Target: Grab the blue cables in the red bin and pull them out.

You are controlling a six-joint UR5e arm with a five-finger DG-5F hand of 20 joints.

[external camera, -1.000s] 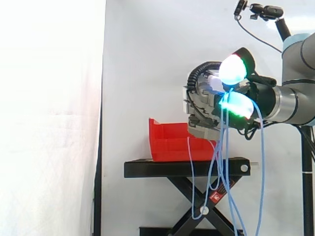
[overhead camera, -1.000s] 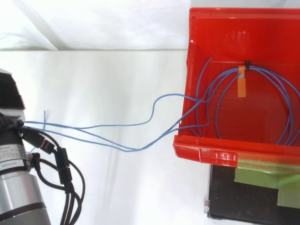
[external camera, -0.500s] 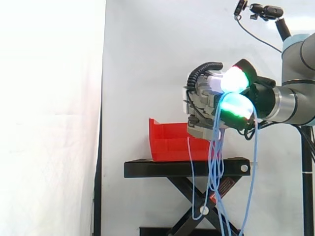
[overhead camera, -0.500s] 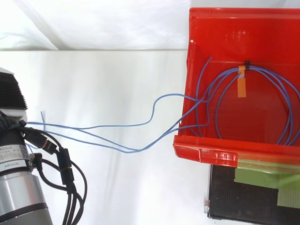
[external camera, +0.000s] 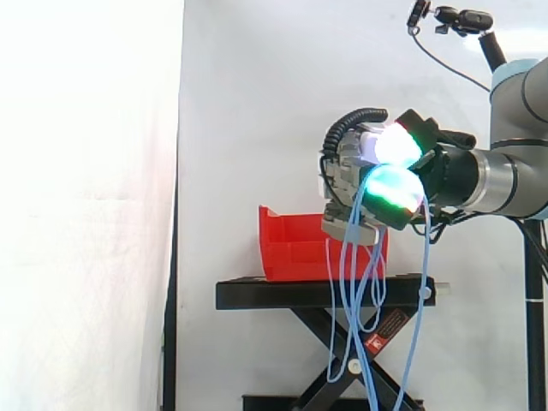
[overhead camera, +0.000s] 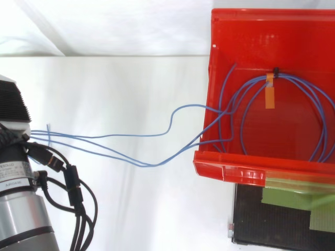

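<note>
One red bin (overhead camera: 251, 36) at the right holds most of the tied coil. The hand (external camera: 338, 175), curled tight round the blue cables (overhead camera: 288, 78), should draw steadily away, keeping its grip so no strands slip.

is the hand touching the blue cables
Touching. In the side view the blue cables run up into the hand, pinched in its curled fingers, and hang below it.

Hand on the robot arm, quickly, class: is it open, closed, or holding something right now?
Hand: shut on the thin blue cables, which run into the red plastic bin.
</note>
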